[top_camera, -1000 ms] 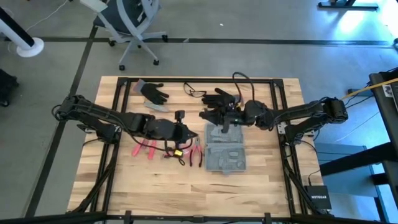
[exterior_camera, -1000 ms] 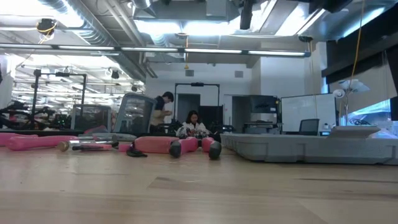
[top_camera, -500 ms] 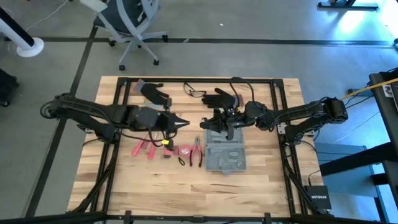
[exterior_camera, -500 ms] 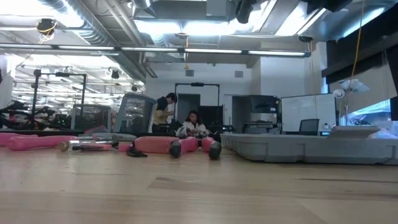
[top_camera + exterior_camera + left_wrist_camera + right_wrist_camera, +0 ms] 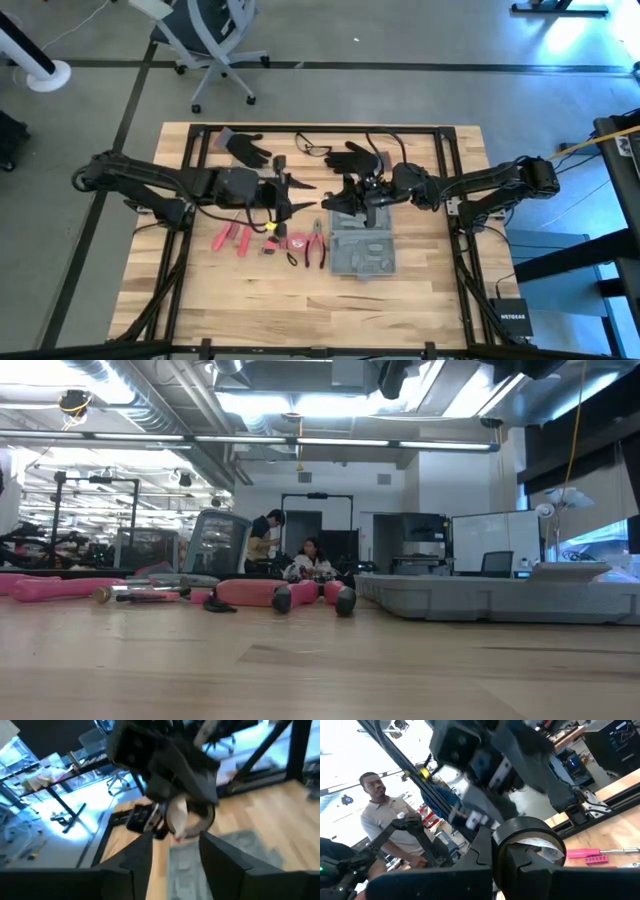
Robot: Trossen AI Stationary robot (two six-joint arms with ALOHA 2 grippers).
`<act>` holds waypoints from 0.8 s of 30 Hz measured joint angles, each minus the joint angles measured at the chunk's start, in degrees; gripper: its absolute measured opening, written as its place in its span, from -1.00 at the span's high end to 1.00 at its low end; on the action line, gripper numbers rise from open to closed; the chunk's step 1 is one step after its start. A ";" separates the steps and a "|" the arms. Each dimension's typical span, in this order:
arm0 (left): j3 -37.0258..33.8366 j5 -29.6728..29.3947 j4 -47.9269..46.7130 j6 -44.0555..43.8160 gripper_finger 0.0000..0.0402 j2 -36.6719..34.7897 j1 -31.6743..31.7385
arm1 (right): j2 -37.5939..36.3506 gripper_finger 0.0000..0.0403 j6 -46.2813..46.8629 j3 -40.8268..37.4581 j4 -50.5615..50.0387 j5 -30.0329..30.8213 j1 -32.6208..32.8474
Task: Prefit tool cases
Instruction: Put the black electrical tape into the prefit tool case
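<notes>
Nearest you on the wooden table (image 5: 420, 300), the tool case (image 5: 363, 248) lies open and flat, right of centre, its grey moulded slots facing up. You can make out no red handle in it. Just to its left the red-handled pliers (image 5: 318, 246) lie loose, with a small red round item (image 5: 293, 241) and more red-handled tools (image 5: 234, 238) farther left, all apart from the case.

Just behind the case's far edge, your right gripper (image 5: 352, 197) hangs over the table. Its jaws look pinched on the wall of a black roll (image 5: 530, 840), probably tape. Your left gripper (image 5: 298, 190) faces it from the left, above the loose tools. Its fingers (image 5: 142, 857) stand apart with nothing between them.

Farther back lie two black gloves (image 5: 246, 149) and a pair of safety glasses (image 5: 313, 149). Beyond the table stands an office chair (image 5: 205, 40). The low view shows people (image 5: 310, 560) far off in the room.

Judged from this, the fitting has barely begun. The tools are outside the case, and each has yet to be picked up and pressed into its slot.
</notes>
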 joint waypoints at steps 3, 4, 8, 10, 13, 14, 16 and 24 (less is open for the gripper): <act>-0.04 0.58 -0.34 2.45 0.23 1.02 0.36 | 0.00 0.99 0.14 0.00 0.04 0.00 0.00; -0.04 0.91 0.04 3.04 0.24 1.27 0.36 | 0.00 0.99 0.16 0.00 0.00 0.00 0.00; -0.04 1.11 0.67 5.01 0.29 2.46 0.36 | 0.00 0.99 0.16 0.00 0.01 0.00 0.00; -0.04 1.18 1.73 5.11 0.31 3.09 0.38 | 0.00 0.99 0.17 0.00 -0.10 0.00 0.00; -0.04 1.18 3.34 5.50 0.33 3.17 0.77 | 0.00 0.99 0.17 0.00 -0.12 0.00 0.00; -0.01 1.19 4.10 5.51 0.33 3.28 1.06 | 0.00 0.99 0.18 0.00 -0.12 0.00 0.00; -0.02 1.16 4.19 5.37 0.33 3.43 1.61 | 0.00 0.98 0.19 0.00 -0.17 0.00 0.00; -0.02 2.01 4.27 5.02 0.36 3.42 2.33 | 0.00 0.96 0.27 0.00 -0.27 0.00 0.00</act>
